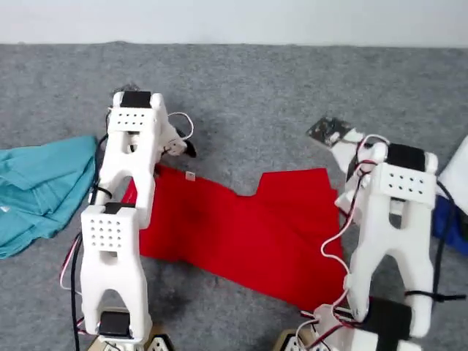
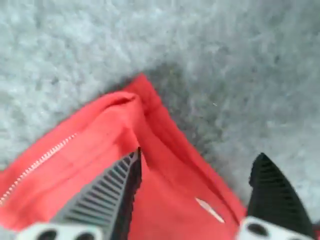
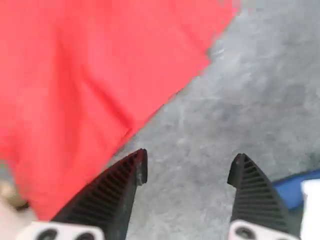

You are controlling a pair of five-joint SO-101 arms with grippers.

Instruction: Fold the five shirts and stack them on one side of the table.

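Left wrist view: red shirt [image 2: 95, 150] edge under spread left hand [image 2: 199, 156].

Plain red shirt [image 1: 241, 227], solid colour, no print, with a white stitch line [image 2: 40, 162] and a small white tag [image 2: 210, 210] on it. The teal shirt [image 1: 40, 186] is plain too. The bench [image 1: 248, 95] is a mottled, fuzzy grey. The left arm [image 1: 121, 219] and right arm [image 1: 391, 227] are both white with black motor blocks. The left gripper [image 2: 199, 155] and right gripper [image 3: 191, 155] are black with ribbed faces on white mounts. A blue cloth [image 3: 295, 182] is deep, solid blue.
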